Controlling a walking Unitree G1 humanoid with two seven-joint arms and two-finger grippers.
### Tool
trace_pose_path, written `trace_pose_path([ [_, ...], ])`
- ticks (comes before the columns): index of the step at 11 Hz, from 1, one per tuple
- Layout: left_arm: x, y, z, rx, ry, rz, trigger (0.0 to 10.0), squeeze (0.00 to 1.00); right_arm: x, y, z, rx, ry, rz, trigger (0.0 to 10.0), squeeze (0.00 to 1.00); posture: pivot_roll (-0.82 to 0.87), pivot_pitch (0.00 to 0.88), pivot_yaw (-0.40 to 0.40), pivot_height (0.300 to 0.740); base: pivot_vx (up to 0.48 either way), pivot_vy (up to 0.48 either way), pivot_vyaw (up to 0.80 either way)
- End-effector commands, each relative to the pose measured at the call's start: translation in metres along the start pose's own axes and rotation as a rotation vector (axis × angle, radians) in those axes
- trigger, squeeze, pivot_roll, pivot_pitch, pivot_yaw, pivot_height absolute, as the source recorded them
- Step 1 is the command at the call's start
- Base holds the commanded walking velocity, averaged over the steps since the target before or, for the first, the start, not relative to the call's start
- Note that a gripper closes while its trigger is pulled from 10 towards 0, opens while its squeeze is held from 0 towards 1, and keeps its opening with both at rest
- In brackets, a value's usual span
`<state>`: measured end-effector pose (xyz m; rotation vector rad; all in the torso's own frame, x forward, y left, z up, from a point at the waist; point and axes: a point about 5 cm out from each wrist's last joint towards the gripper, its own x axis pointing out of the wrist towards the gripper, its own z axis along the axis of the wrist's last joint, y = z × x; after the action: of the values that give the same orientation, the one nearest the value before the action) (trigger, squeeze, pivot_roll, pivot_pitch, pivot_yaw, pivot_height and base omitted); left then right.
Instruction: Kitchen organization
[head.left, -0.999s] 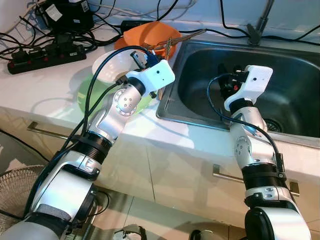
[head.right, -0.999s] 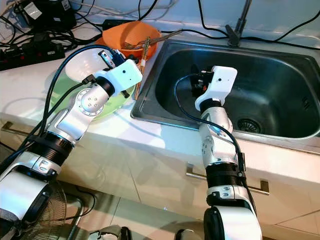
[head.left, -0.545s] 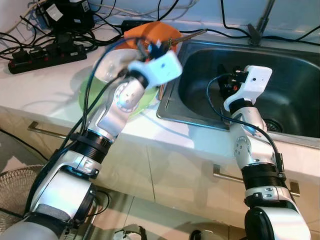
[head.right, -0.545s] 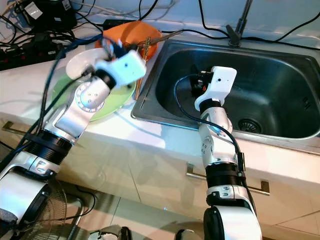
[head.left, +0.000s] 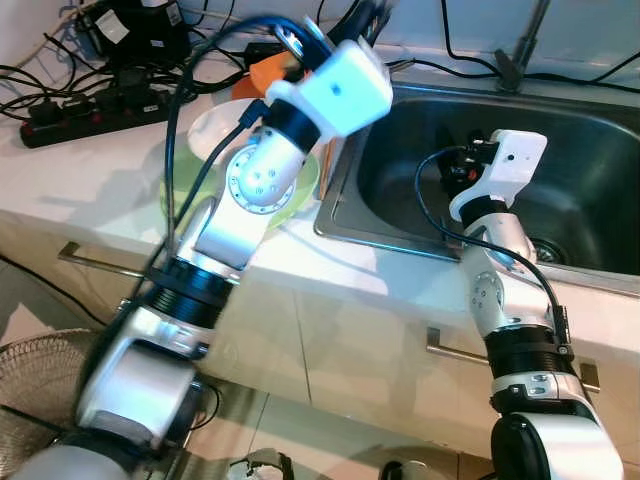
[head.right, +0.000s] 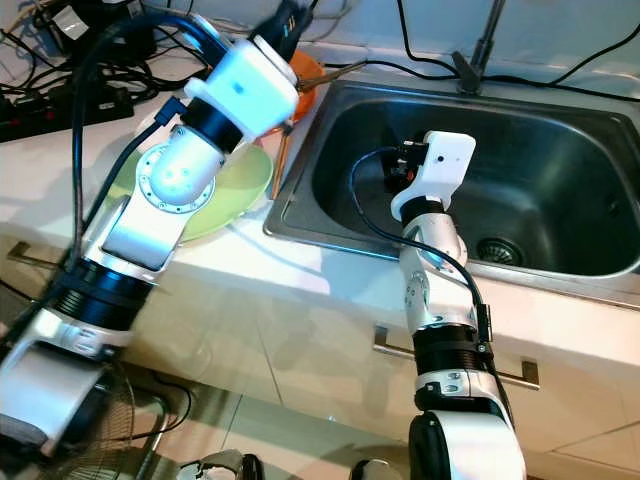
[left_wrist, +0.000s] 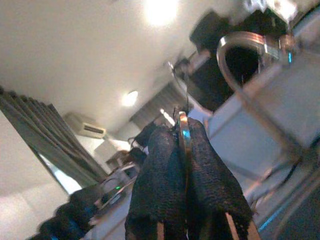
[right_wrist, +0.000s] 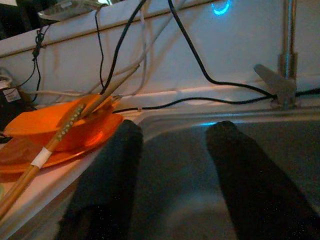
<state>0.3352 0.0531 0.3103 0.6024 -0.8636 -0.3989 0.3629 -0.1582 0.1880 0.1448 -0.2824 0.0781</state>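
My left gripper is raised high above the counter's back edge, near the orange bowl. Its fingers are shut on a thin metal utensil, seen edge-on; I cannot tell what kind. Wooden chopsticks lean out of the orange bowl. A white bowl sits on a green plate under the left arm. My right gripper is held open above the steel sink, with nothing between its fingers.
A faucet stands behind the sink. A black power strip and tangled cables lie along the back left of the white counter. Cabinet handles run below the counter front. A fan stands on the floor at left.
My left arm has swung up and away from the white bowl, lifting the gripper above the orange bowl with the utensil pinched in it. The right arm has stayed still.
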Motion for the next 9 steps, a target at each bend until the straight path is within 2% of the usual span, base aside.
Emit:
trace_pose_path([
  [1, -0.001, 0.006, 0.004, -0.062, -0.022, 0.02, 10.0, 0.0, 0.004, 0.001, 0.007, 0.004, -0.027, 0.017, 10.0, 1.0, 0.11, 0.016, 0.047, 0.74, 0.0, 0.0, 0.0],
  [2, 0.0, 0.001, 0.006, -0.198, -0.037, -0.001, 10.0, 0.0, 0.006, 0.0, 0.019, -0.042, -0.069, 0.054, 10.0, 1.0, 0.1, 0.022, 0.048, 0.74, 0.0, 0.0, 0.0],
  [3, -0.001, -0.003, 0.008, -0.251, -0.043, -0.018, 10.0, 0.0, 0.007, 0.0, 0.024, -0.063, -0.088, 0.083, 10.0, 0.47, 0.1, 0.024, 0.048, 0.74, 0.0, 0.0, 0.0],
  [4, -0.001, -0.007, 0.01, -0.316, -0.05, -0.037, 10.0, 0.0, 0.007, 0.0, 0.031, -0.094, -0.105, 0.145, 10.0, 0.0, 0.1, 0.024, 0.049, 0.74, 0.0, 0.0, 0.0],
  [5, -0.002, -0.01, 0.01, -0.348, -0.048, -0.05, 10.0, 0.0, 0.005, 0.004, 0.038, -0.135, -0.124, 0.248, 10.0, 0.0, 0.09, 0.026, 0.051, 0.74, 0.0, 0.0, 0.0],
  [6, -0.002, -0.012, 0.01, -0.358, -0.046, -0.065, 10.0, 0.0, 0.002, 0.006, 0.04, -0.13, -0.127, 0.323, 10.0, 0.0, 0.09, 0.027, 0.051, 0.74, 0.0, 0.0, 0.0],
  [7, -0.003, -0.015, 0.009, -0.364, -0.04, -0.082, 10.0, 0.0, -0.008, 0.014, 0.04, -0.148, -0.121, 0.48, 10.0, 0.0, 0.09, 0.029, 0.052, 0.74, 0.0, 0.0, 0.0],
  [8, -0.003, -0.015, 0.009, -0.371, -0.037, -0.089, 10.0, 0.0, -0.014, 0.017, 0.038, -0.148, -0.11, 0.545, 10.0, 0.0, 0.09, 0.03, 0.053, 0.74, 0.0, 0.0, 0.0],
  [9, -0.004, -0.016, 0.008, -0.38, -0.03, -0.099, 10.0, 0.0, -0.015, 0.018, 0.037, -0.141, -0.108, 0.559, 10.0, 0.0, 0.09, 0.031, 0.054, 0.74, 0.0, 0.0, 0.0],
])
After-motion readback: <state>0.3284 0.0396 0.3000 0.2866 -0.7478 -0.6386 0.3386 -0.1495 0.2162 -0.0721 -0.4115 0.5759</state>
